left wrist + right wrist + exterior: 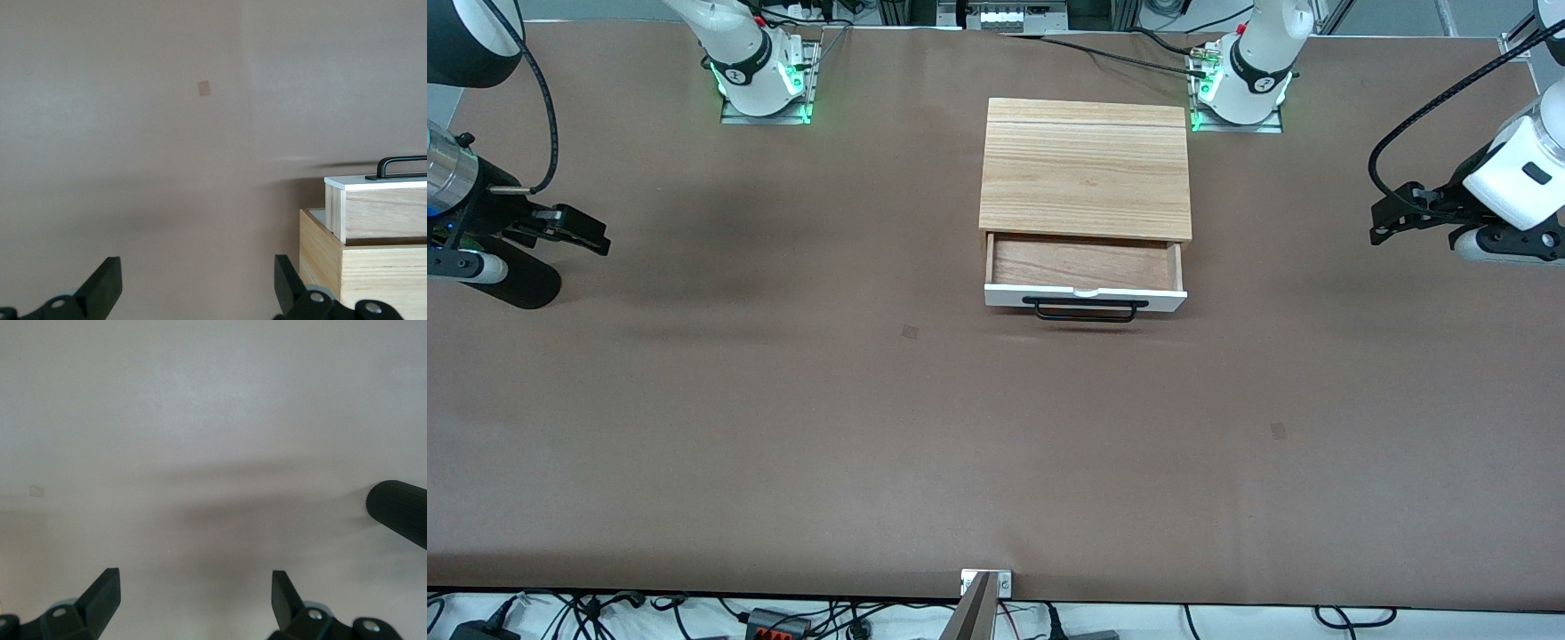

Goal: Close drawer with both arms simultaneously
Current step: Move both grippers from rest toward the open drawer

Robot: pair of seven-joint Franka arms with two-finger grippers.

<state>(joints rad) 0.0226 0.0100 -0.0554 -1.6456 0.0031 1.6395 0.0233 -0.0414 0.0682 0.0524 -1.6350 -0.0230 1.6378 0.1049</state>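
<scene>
The drawer [1085, 298] has a white front panel, a black bar handle [1085, 311] and a reddish-brown inside. It stands pulled partly out of the light wooden box [1085, 169], toward the front camera. My left gripper [1392, 218] hangs open and empty over the left arm's end of the table, well clear of the box. The left wrist view shows my left gripper [197, 280] open, with the drawer [373, 200] and box [360, 267] to one side. My right gripper [596, 233] is open and empty over the right arm's end; it also shows open in the right wrist view [195, 593].
The brown table [783, 427] carries two small square marks [910, 332] [1278, 431]. A black ribbed cylinder [400, 510] shows at the edge of the right wrist view. Both arm bases [760, 76] [1240, 84] stand at the table edge farthest from the front camera.
</scene>
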